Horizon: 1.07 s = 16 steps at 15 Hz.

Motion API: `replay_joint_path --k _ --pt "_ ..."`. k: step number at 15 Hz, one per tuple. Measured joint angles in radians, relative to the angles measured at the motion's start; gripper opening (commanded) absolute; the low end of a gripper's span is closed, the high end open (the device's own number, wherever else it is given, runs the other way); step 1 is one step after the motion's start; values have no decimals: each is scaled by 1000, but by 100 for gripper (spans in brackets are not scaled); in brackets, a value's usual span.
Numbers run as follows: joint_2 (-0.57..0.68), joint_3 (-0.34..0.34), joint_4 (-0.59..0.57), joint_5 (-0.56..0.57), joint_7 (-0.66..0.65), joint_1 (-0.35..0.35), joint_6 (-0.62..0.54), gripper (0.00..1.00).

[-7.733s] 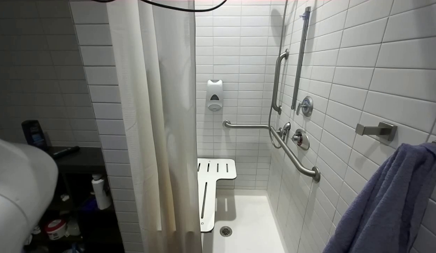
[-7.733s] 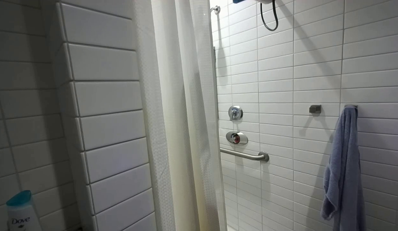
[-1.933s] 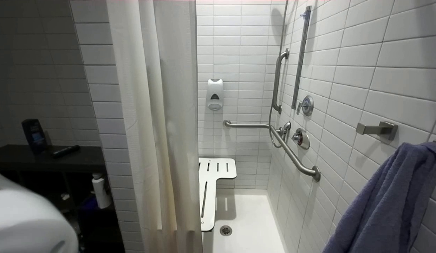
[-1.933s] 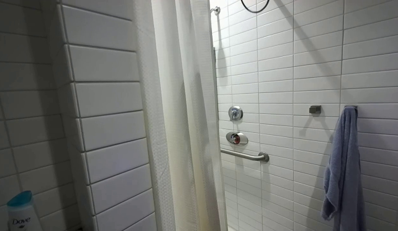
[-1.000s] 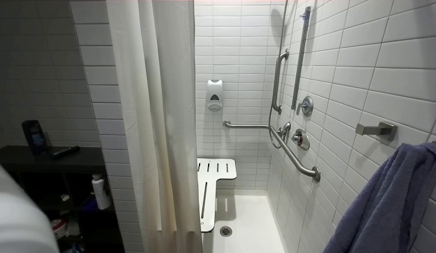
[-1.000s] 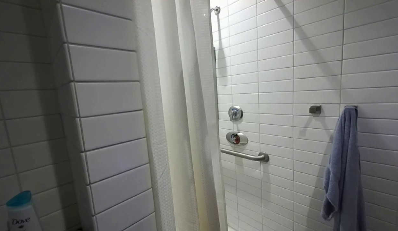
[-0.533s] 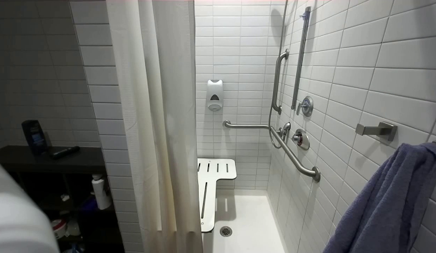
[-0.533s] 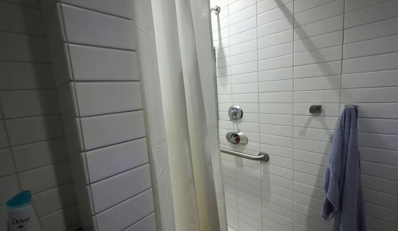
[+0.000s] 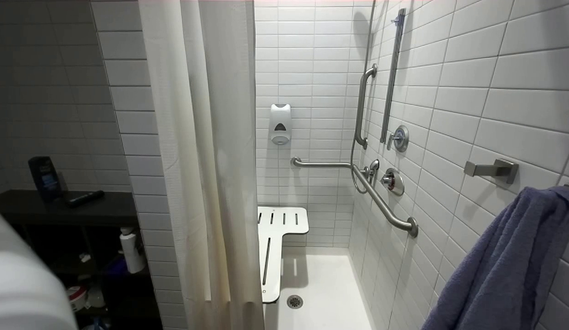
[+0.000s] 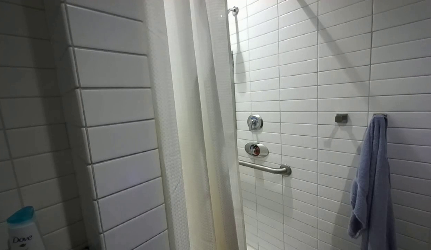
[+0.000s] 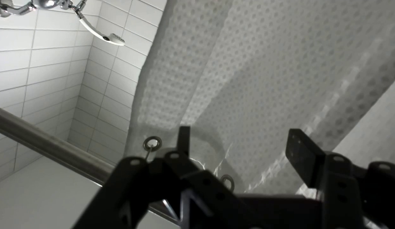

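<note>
My gripper (image 11: 238,140) is open in the wrist view, with its black fingers (image 11: 305,156) wide apart and nothing between the pads. Behind the fingers hangs a grey-white dotted shower curtain (image 11: 248,82); I cannot tell whether either finger touches it. The curtain also hangs in both exterior views (image 9: 211,160) (image 10: 194,121). Its top edge has metal eyelets (image 11: 152,143), close to the left finger. A curtain rod (image 11: 51,143) runs slantwise at the lower left of the wrist view. The gripper is out of view in both exterior views; a white arm part (image 9: 23,284) shows at the left edge.
A showerhead (image 11: 116,38) is at the wrist view's upper left. Grab bars (image 9: 380,201), shower valves (image 9: 393,181), a soap dispenser (image 9: 280,123) and a blue towel (image 9: 509,261) are on the tiled walls. A white seat (image 9: 284,224) and dark shelf (image 9: 105,206) stand below.
Since the oldest frames the white arm part has shifted at the left edge, and the black cable at the top has left both exterior views. Over the last second nothing visibly moves.
</note>
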<state>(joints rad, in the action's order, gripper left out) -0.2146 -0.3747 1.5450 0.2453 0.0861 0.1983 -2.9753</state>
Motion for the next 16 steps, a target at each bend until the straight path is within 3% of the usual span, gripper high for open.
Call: replay_joint_path --k 14,15,16 --pt "0 0 0 0 0 0 0 78" --pt "0 0 0 0 0 0 0 94" --pt "0 0 0 0 0 0 0 94"
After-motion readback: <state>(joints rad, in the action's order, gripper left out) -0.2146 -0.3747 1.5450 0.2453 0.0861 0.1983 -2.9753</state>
